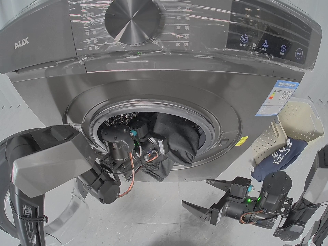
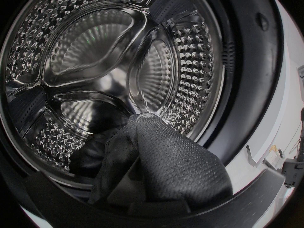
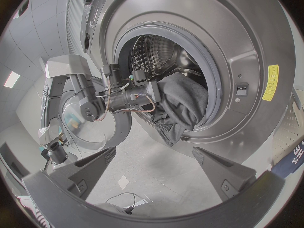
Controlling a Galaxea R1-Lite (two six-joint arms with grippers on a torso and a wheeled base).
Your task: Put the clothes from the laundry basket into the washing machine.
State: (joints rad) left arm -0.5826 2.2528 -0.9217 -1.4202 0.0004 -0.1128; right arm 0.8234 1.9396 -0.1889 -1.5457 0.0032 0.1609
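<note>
A grey front-loading washing machine (image 1: 153,82) is shown with its round glass door (image 3: 79,130) swung open. 1 black garment (image 1: 177,139) is draped over the lower lip of the opening, partly inside the dimpled steel drum (image 2: 95,48) and partly hanging outside. A cream perforated laundry basket (image 1: 302,118) is set just to the machine's right, and 1 navy printed garment (image 1: 278,159) is spilled over its edge.

Left arm (image 1: 116,144) extended forward; right gripper (image 1: 196,192) low, jaws spread.

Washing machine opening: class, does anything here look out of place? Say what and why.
The black garment is only half in: it drapes over the door rim of the washing machine, its lower end hanging outside, not in the drum.
</note>
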